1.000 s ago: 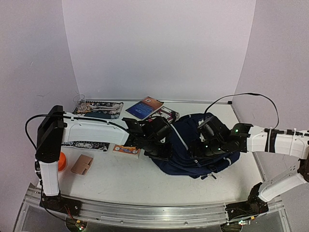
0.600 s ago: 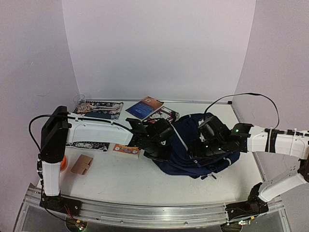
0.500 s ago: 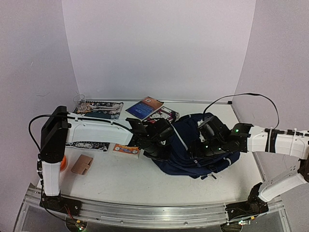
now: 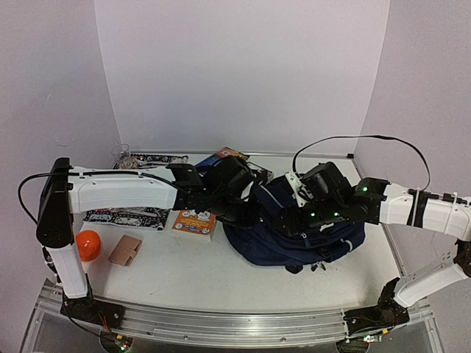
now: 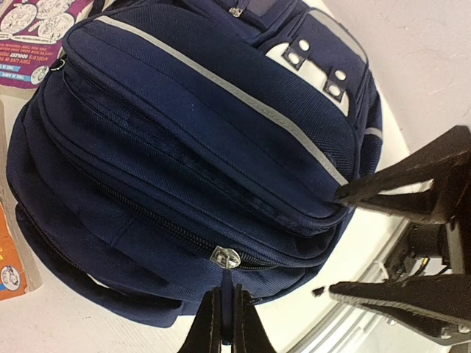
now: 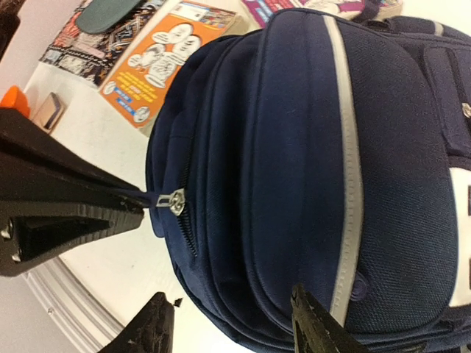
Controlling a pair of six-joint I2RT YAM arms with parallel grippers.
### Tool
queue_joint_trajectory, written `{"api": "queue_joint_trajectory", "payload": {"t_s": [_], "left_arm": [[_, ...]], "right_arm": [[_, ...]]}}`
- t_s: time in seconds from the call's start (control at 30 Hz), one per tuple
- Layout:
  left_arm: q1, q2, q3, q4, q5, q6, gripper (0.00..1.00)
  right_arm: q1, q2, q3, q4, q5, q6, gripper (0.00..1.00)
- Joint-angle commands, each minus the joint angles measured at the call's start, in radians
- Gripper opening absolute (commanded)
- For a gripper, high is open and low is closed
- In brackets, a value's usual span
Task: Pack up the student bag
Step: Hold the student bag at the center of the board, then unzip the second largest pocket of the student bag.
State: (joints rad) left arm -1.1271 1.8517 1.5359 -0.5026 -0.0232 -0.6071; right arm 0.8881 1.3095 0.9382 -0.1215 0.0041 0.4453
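The student bag (image 4: pixel 316 239), a navy backpack with grey stripes, lies at the centre right of the table. My left gripper (image 4: pixel 247 212) is at its left end. In the left wrist view the left gripper (image 5: pixel 227 328) is shut on the blue pull tab under the silver zipper slider (image 5: pixel 225 257). The bag (image 5: pixel 184 140) fills that view. My right gripper (image 4: pixel 296 215) is open over the top of the bag. In the right wrist view its jaws (image 6: pixel 232 329) straddle the bag's (image 6: pixel 324 169) lower edge with nothing held. The slider (image 6: pixel 176 201) shows there too.
An orange booklet (image 4: pixel 195 222) lies left of the bag, with a tan wallet (image 4: pixel 125 250) and an orange ball (image 4: pixel 87 245) further left. A patterned black mat (image 4: pixel 124 216) lies under the left arm. Books (image 4: pixel 221 159) and a glass (image 4: pixel 121 154) lie at the back.
My left arm has swung back and up, and its gripper has drawn the bag's left end with it. The right gripper has moved left and back over the bag. The orange ball now shows fully.
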Motion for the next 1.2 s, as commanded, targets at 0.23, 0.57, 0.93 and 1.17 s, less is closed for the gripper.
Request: {"api": "queue_joint_trajectory", "payload": {"t_s": [0.23, 0.57, 0.93, 1.17], "left_arm": [[0.032, -0.123, -0.022, 0.182, 0.126, -0.035, 0.00], [0.033, -0.138, -0.027, 0.245, 0.191, -0.074, 0.00], [0.137, -0.199, -0.118, 0.250, 0.163, -0.058, 0.00], [0.256, -0.215, -0.187, 0.246, 0.110, 0.009, 0.00]], "right_arm": [[0.024, 0.084, 0.074, 0.017, -0.047, -0.099, 0.52], [0.025, 0.169, 0.090, 0.032, 0.024, -0.135, 0.41], [0.026, 0.043, 0.008, 0.012, 0.060, -0.176, 0.00], [0.025, -0.124, -0.075, -0.011, 0.009, -0.223, 0.00]]}}
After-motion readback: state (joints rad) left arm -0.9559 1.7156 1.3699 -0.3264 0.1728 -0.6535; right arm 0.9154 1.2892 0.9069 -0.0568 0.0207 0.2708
